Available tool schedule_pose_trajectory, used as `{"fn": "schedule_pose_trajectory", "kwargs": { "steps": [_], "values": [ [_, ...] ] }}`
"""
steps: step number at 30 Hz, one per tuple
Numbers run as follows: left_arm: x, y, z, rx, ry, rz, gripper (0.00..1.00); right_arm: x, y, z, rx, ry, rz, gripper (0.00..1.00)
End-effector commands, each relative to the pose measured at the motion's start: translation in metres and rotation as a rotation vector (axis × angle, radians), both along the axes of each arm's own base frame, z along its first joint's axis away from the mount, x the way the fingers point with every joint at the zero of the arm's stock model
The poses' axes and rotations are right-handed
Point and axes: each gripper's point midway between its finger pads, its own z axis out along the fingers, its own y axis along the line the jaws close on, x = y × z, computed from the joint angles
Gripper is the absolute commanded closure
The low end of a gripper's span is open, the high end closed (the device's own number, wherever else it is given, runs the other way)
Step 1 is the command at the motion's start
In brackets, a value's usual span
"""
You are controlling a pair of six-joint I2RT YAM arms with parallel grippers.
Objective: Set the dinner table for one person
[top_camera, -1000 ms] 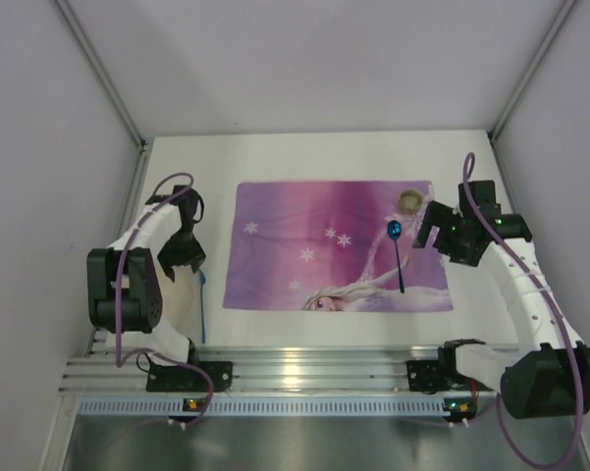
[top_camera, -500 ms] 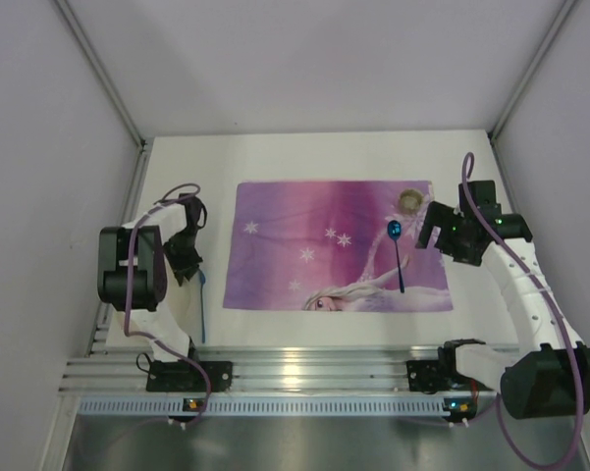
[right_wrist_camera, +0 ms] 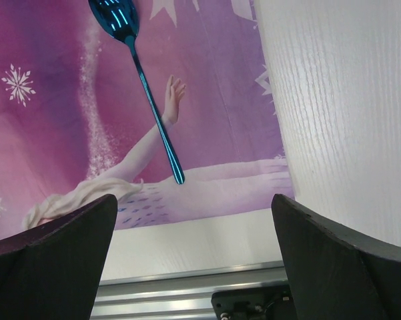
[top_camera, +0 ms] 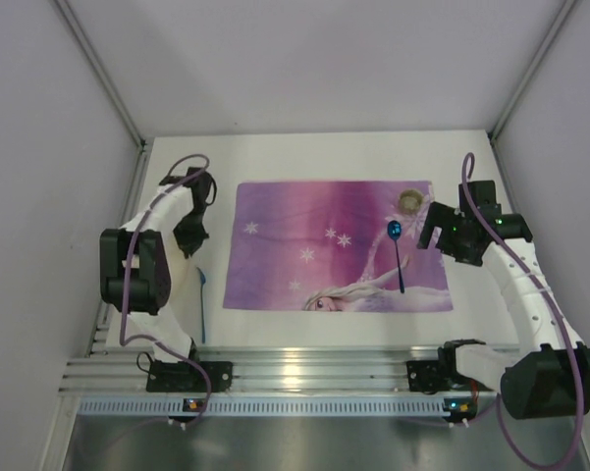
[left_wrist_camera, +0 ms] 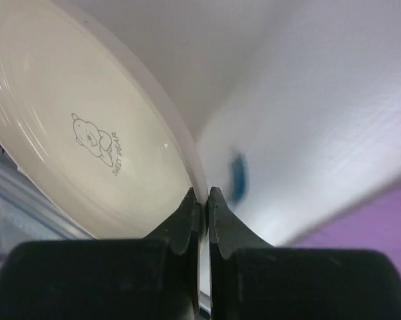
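**A:** Top external. Plain white rectangular tabletop [top_camera: 324, 152] lies beneath both arms. The purple snowflake placemat [top_camera: 314, 245] sits between left gripper [top_camera: 189, 234] and right gripper [top_camera: 434, 228].

**B:** Left wrist?

**A:** Fingers clenched on the rim of a cream round plate with a bear print [left_wrist_camera: 73, 133]. Tabletop is to their right. Thin pinch, so I'd move slowly or the plate may pivot.

**B:** Right wrist?

**A:** Fingers spread, grasping nothing. Shiny blue metal spoon [right_wrist_camera: 147, 93] lies ahead of them.
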Motion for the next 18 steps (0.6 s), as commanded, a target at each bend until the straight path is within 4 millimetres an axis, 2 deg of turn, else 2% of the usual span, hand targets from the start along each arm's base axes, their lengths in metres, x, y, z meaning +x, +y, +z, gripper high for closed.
{"fn": "schedule_pose_trajectory", "kwargs": {
  "steps": [1, 2, 3, 4, 5, 6, 7, 9, 10, 11, 12, 13, 15, 16, 18],
  "values": [
    [0.044, -0.057, 0.076, -0.065, -0.211, -0.111, 1.00, 0.007, 0.001, 0.021, -0.003, -0.057, -0.003, 0.00],
    [0.042, -0.088, 0.078, -0.075, -0.185, -0.182, 1.00, 0.009, 0.000, 0.022, -0.008, -0.059, -0.008, 0.00],
    [0.058, -0.112, 0.096, -0.106, -0.248, -0.209, 1.00, 0.010, 0.000, 0.022, -0.011, -0.059, -0.008, 0.00],
    [0.056, -0.149, 0.102, -0.124, -0.262, -0.286, 1.00, 0.010, -0.002, 0.023, -0.017, -0.060, -0.012, 0.00],
    [0.055, -0.169, 0.105, -0.144, -0.261, -0.318, 1.00, 0.011, -0.003, 0.024, -0.027, -0.062, -0.017, 0.00],
    [0.065, -0.199, 0.111, -0.187, -0.294, -0.361, 1.00, 0.010, -0.005, 0.026, -0.034, -0.062, -0.020, 0.00],
    [0.066, -0.223, 0.112, -0.216, -0.309, -0.410, 1.00, 0.009, -0.006, 0.027, -0.040, -0.064, -0.025, 0.00],
    [0.049, -0.304, 0.109, -0.295, -0.319, -0.586, 1.00, 0.006, -0.011, 0.029, -0.061, -0.061, -0.038, 0.00],
    [0.054, -0.311, 0.104, -0.303, -0.313, -0.591, 1.00, 0.004, -0.012, 0.029, -0.068, -0.056, -0.042, 0.00],
    [0.040, -0.338, 0.102, -0.313, -0.304, -0.652, 1.00, 0.003, -0.015, 0.031, -0.079, -0.060, -0.053, 0.00],
    [0.040, -0.361, 0.114, -0.353, -0.336, -0.689, 1.00, 0.000, -0.016, 0.031, -0.084, -0.060, -0.054, 0.00],
    [0.030, -0.384, 0.101, -0.341, -0.312, -0.754, 1.00, -0.003, -0.017, 0.032, -0.087, -0.056, -0.061, 0.00],
    [0.024, -0.412, 0.104, -0.383, -0.330, -0.801, 1.00, -0.008, -0.020, 0.033, -0.097, -0.059, -0.071, 0.00],
    [0.023, -0.422, 0.095, -0.381, -0.319, -0.826, 1.00, -0.010, -0.020, 0.033, -0.097, -0.062, -0.073, 0.00],
    [0.019, -0.436, 0.089, -0.387, -0.328, -0.848, 1.00, -0.015, -0.022, 0.032, -0.102, -0.060, -0.078, 0.00]
  ]
}}
